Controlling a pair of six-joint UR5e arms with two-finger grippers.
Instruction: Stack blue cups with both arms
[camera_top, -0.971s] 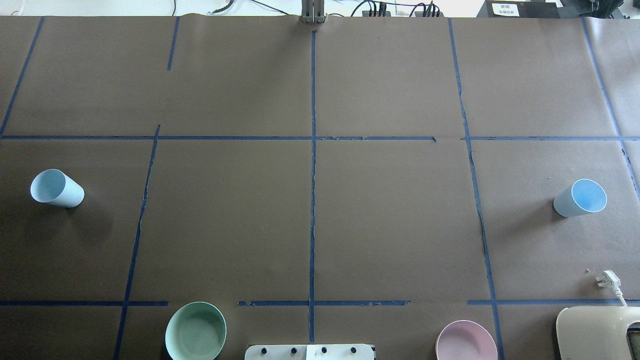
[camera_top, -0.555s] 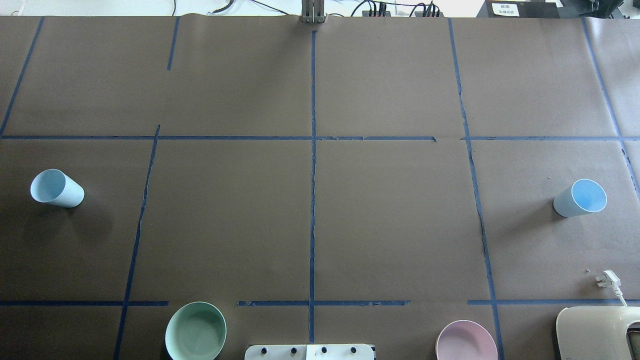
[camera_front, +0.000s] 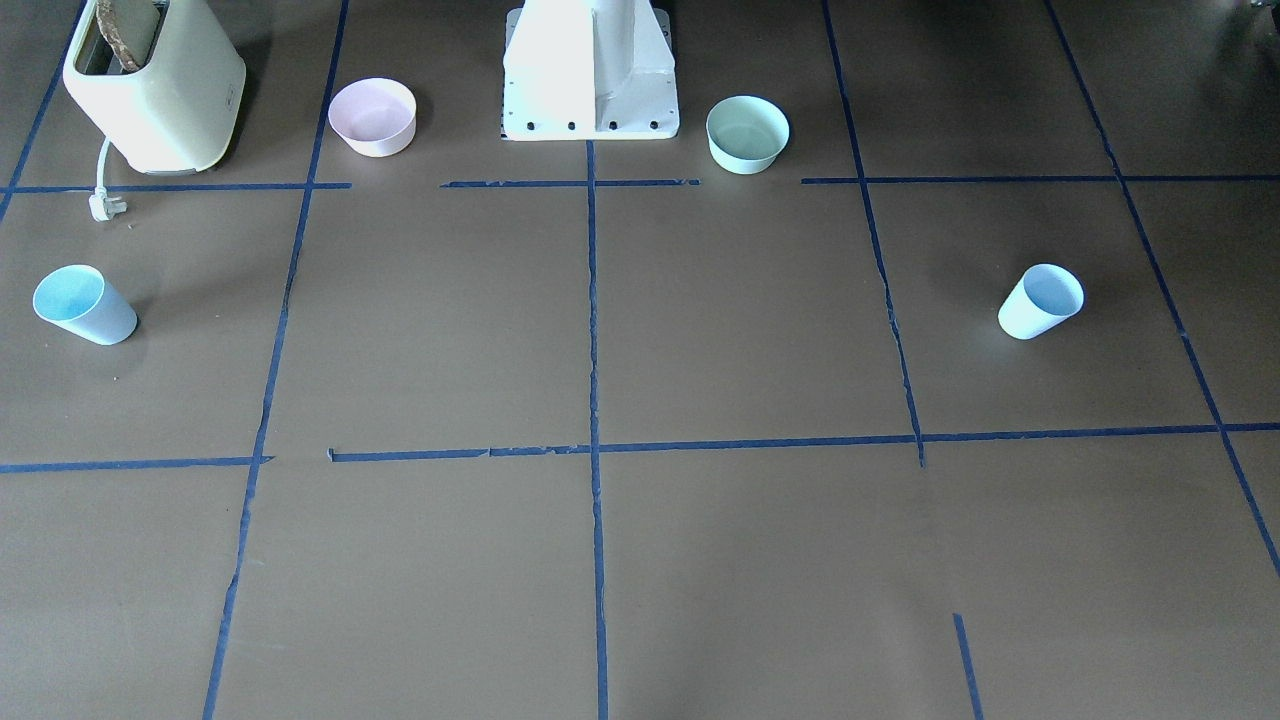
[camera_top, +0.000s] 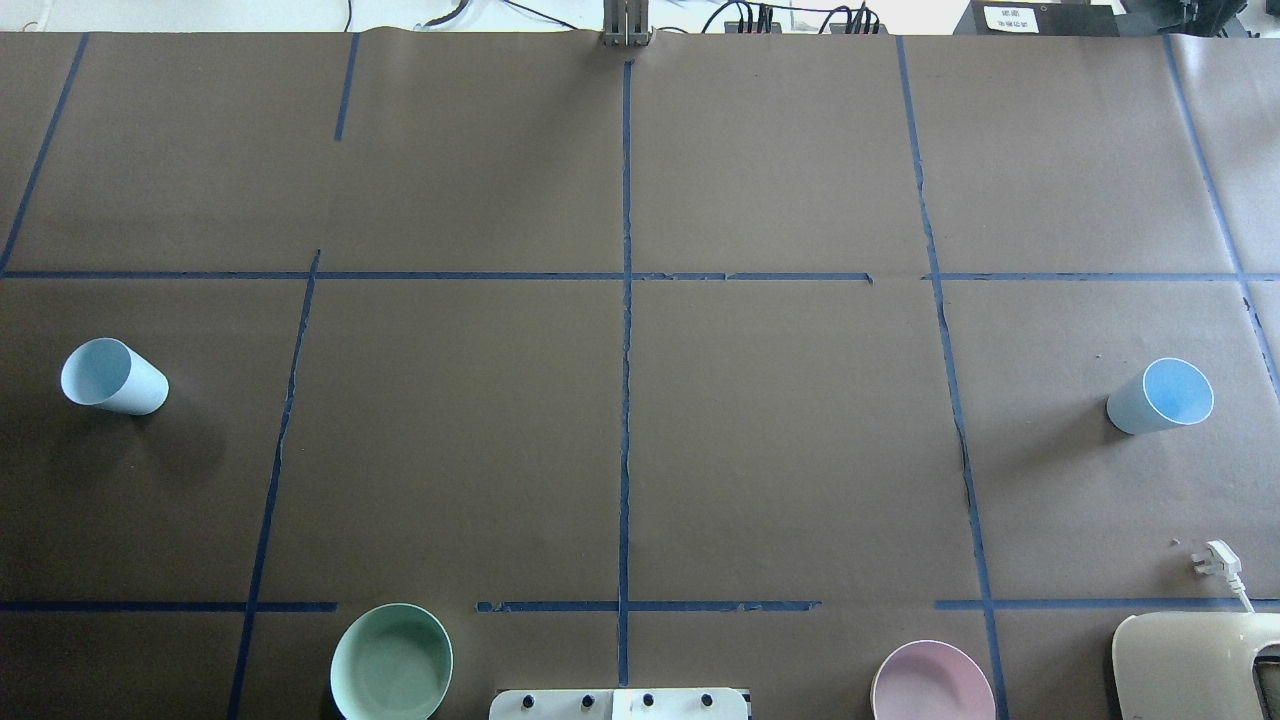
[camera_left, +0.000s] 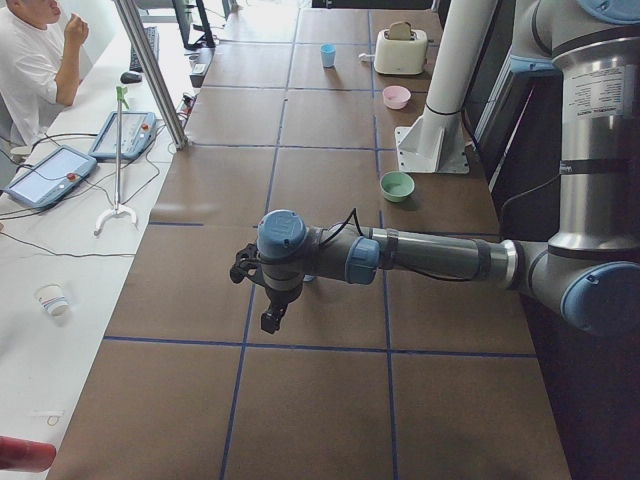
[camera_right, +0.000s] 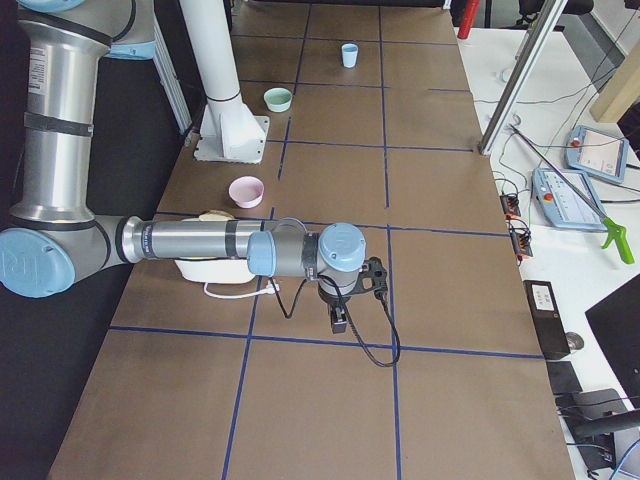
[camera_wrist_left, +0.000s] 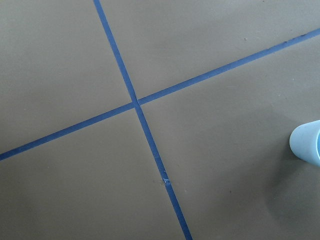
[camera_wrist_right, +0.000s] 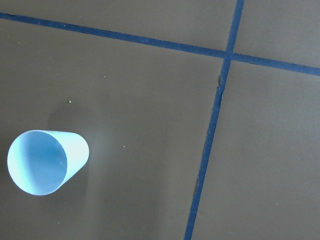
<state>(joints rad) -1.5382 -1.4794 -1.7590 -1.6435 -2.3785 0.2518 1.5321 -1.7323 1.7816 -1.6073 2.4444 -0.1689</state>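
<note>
**Overhead exterior shows no change: the stacking has not begun**

Along the worktop's robot-side edge stand the white pedestal (camera_top: 618, 703), the mint-green bowl (camera_top: 391, 662) to its left and the pink bowl (camera_top: 932, 683) to its right. A cream toaster (camera_top: 1190, 665) fills the near right corner.

Farther in, about midway to the far edge, the left blue cup (camera_top: 112, 376) stands mouth-up close to the left edge. The right blue cup (camera_top: 1160, 396) stands mouth-up close to the right edge, so the two are well apart.

Against the pictures from a second ago, no cup or bowl has shifted and no arm has entered this view.

The side views show each arm stretched over its own end of the table. The left gripper (camera_left: 271, 318) and the right gripper (camera_right: 338, 318) both point down, and neither holds anything. Their jaws are wide open.

The right wrist camera sees its cup whole, while the left catches only a sliver. The task looks to be at its very start, with both cups yet to be grasped and brought together.
</note>
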